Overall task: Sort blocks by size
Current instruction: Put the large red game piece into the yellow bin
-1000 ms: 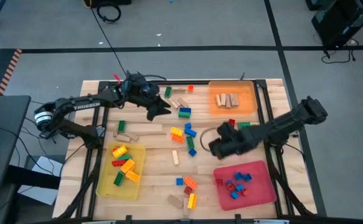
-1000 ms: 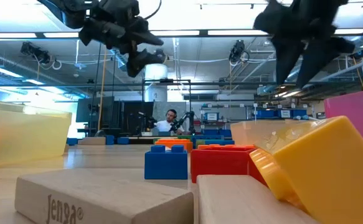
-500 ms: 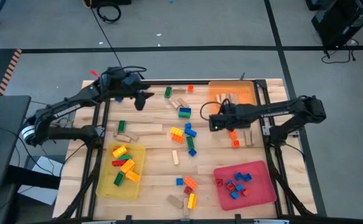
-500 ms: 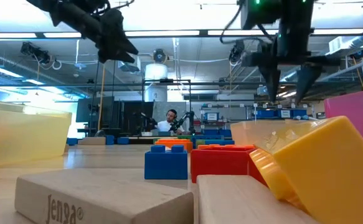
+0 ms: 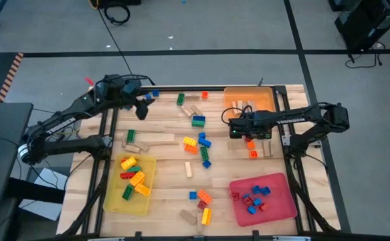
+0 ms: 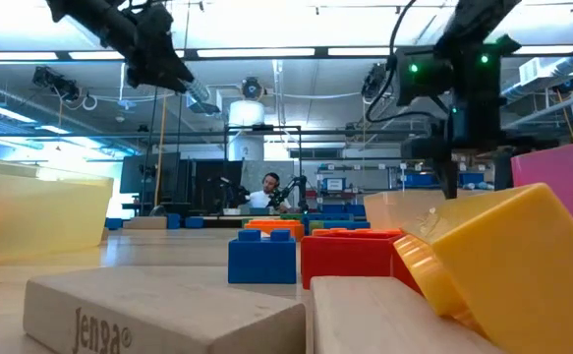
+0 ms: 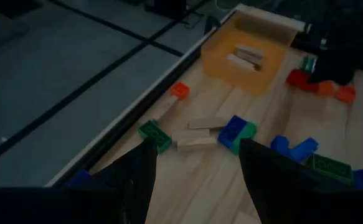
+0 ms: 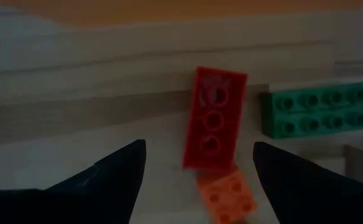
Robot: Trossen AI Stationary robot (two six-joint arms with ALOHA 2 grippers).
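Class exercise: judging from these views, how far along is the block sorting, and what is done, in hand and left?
Partly done. Wooden pieces lie in the orange tray, mixed bricks in the yellow tray and small ones in the red tray. The right end effector hangs open over a red brick; the left end effector is open near the far-left corner. Many loose blocks remain.

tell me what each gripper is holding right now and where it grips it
Nothing is held. The right gripper is open above a red brick on the table, not touching it. The left gripper is open too, empty, near the table's far left corner.
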